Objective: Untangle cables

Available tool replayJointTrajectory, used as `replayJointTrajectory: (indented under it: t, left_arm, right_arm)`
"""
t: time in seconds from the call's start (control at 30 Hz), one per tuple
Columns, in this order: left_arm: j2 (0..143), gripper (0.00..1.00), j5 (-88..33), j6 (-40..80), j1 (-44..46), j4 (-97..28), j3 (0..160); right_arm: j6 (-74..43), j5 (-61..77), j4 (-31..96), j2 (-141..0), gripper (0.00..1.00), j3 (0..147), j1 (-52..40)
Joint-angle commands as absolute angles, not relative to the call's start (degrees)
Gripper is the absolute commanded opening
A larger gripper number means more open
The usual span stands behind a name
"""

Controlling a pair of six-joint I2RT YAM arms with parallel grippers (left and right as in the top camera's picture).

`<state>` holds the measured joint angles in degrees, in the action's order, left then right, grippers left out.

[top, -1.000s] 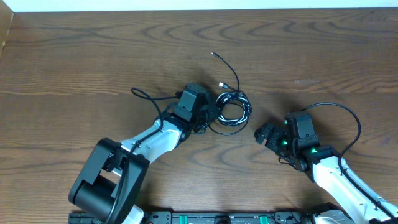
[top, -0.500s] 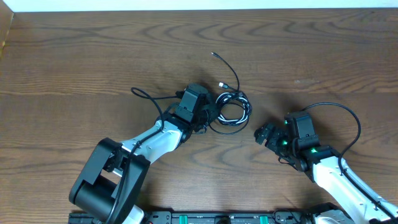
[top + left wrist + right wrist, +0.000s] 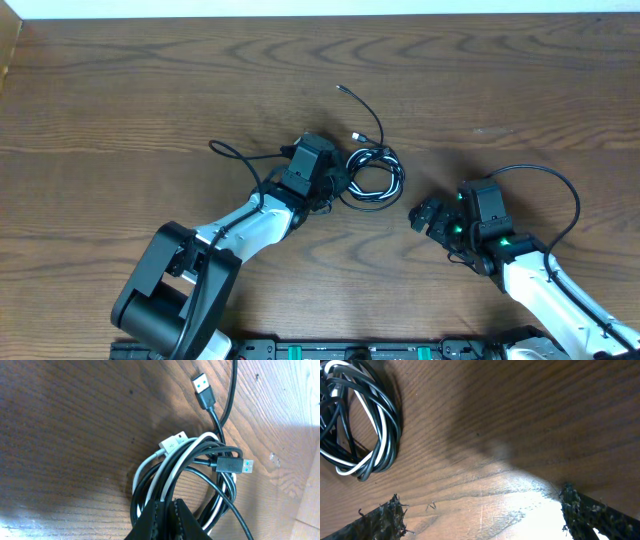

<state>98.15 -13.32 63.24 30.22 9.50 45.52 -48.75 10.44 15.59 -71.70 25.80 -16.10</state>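
A coiled bundle of thin black and white cables (image 3: 376, 176) lies flat on the dark brown wooden table (image 3: 150, 90). One loose black cable end (image 3: 368, 112) curves away from the bundle's far side and stops at a small plug.

The left gripper (image 3: 338, 186) sits at the bundle's left edge. From the left wrist, its black padded fingertips (image 3: 150, 519) are pressed together with no gap, right on the near rim of the bundle (image 3: 195, 472). Black strands and the white one run in under the tips. Whether any strand is actually pinched between the pads cannot be told.

Beyond the tips, three plugs lie on or by the loops:
- a white plug (image 3: 173, 441) on the bundle's upper left
- a black USB plug with a blue insert (image 3: 234, 465) across its right side
- a second black USB plug (image 3: 202, 386) just past the bundle's far edge

The right gripper (image 3: 426, 214) is to the right of the bundle and apart from it. Its jaws are spread wide over bare wood. From its own camera the bundle (image 3: 355, 420) lies ahead and left of the left finger (image 3: 385, 519), outside the gap.
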Motion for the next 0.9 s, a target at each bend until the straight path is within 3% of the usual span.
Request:
replayJointTrajectory:
  t: [0.0,0.23,0.87]
  left_arm:
    - [98.6,0.08,-12.4,63.2,30.2,9.5,46.1]
    - [94.5,0.07,-14.3,58.8,29.9,10.4,46.1]
    - [62.0,0.07,-17.3,43.3,30.0,2.2,46.1]
  right_arm:
    - [-48.1,8.5,16.4,-72.1,0.99,25.4,-16.2]
    - [-47.4,8.5,17.2,-72.1,0.99,25.4,-16.2]
    - [-47.5,7.2,17.2,-72.1,0.99,25.4,-16.2]
